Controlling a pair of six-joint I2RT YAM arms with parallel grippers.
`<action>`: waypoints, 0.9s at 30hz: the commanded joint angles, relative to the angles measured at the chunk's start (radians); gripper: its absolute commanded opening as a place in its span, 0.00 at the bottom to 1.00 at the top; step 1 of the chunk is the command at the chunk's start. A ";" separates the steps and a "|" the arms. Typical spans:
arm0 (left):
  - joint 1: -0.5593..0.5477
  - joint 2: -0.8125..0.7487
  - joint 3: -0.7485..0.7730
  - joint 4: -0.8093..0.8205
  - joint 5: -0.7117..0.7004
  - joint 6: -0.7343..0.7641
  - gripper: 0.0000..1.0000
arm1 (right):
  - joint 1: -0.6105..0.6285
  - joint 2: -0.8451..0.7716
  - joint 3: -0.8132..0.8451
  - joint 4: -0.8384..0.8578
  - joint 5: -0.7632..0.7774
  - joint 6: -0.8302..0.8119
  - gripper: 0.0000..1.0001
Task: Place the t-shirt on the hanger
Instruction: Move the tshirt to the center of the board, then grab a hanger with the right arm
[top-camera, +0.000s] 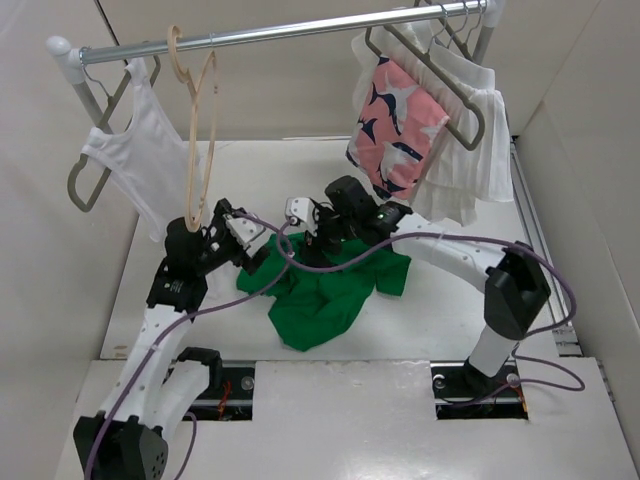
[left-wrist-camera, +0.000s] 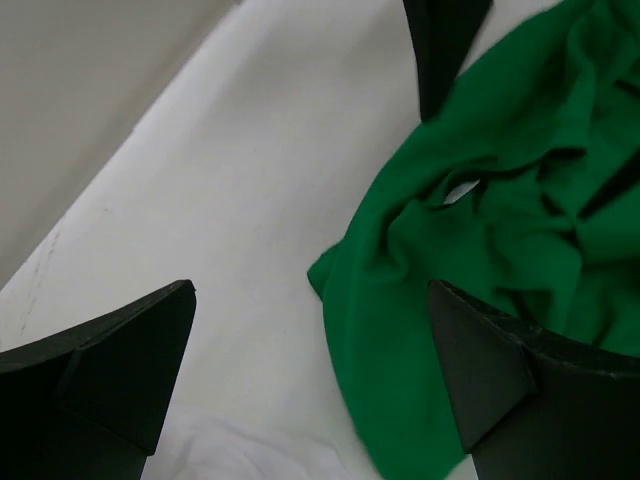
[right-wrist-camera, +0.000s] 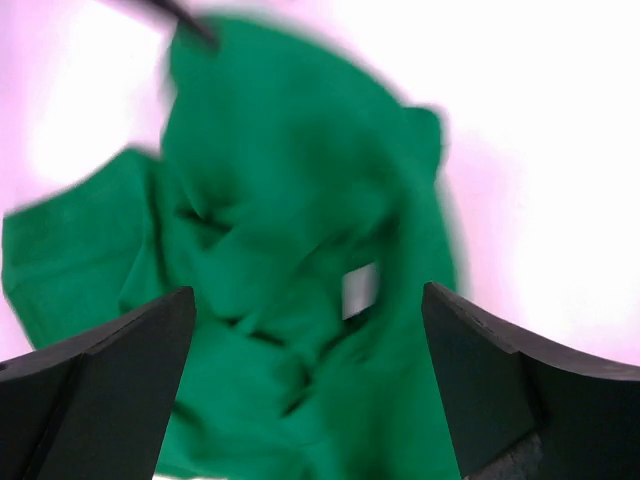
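t-shirt (right-wrist-camera: 290, 250) blurred in right wrist view, cut off at left wrist view's edge, neck label (right-wrist-camera: 358, 290) unreadable

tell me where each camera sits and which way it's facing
Top external: above and behind the robot, looking down and forward over the table, the t-shirt and the hanger on the rail; both arms show.
Left wrist: on the left arm, looking down at the t-shirt's edge and bare table; the open left gripper shows at the bottom.
Right wrist: on the right arm, looking down at the crumpled t-shirt, blurred; the open right gripper shows at the bottom.
Shared: both wrist views catch the t-shirt's white label.
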 joint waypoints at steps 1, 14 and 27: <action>0.004 -0.082 0.056 0.054 -0.061 -0.215 0.99 | 0.021 0.028 0.016 -0.032 -0.048 -0.043 1.00; -0.028 -0.003 -0.046 -0.237 -0.046 0.302 0.70 | 0.070 -0.386 -0.274 0.018 0.424 0.092 1.00; -0.017 -0.378 -0.266 -0.075 -0.029 0.296 0.78 | 0.132 -0.396 0.159 -0.012 0.482 -0.001 1.00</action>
